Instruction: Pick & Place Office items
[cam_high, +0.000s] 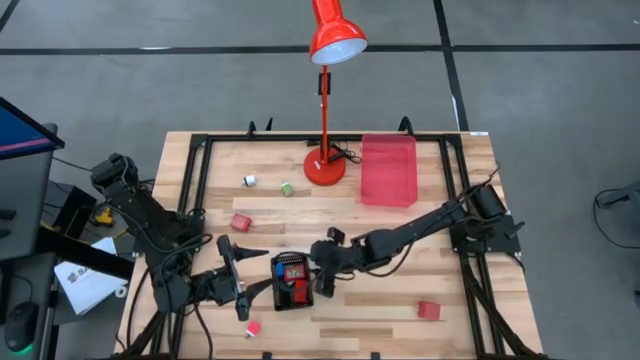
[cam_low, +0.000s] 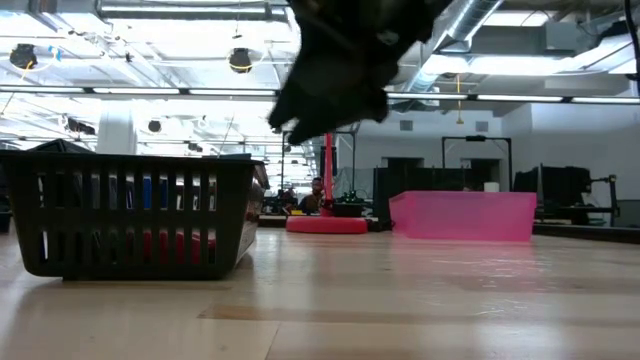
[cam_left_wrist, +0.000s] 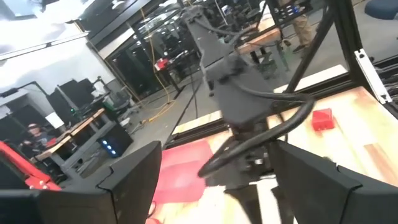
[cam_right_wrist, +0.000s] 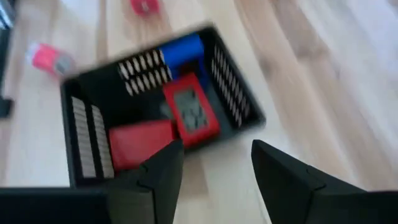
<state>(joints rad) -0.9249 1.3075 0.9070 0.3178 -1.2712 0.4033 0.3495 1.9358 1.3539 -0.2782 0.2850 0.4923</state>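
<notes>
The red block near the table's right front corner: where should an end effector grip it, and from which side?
Grip the red block across two opposite side faces, coming straight down from above. It lies flat and alone on the table, so nothing blocks its sides. The right end effector, open beside the black basket, is closest.

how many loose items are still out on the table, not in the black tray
5: a white piece and green piece near the lamp base, a red block left of centre, a pink piece at the front, a red block front right. Arms may hide others.

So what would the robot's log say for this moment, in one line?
right gripper: open, empty, at black basket | left gripper: open, empty, beside it | basket: red, blue items inside
</notes>
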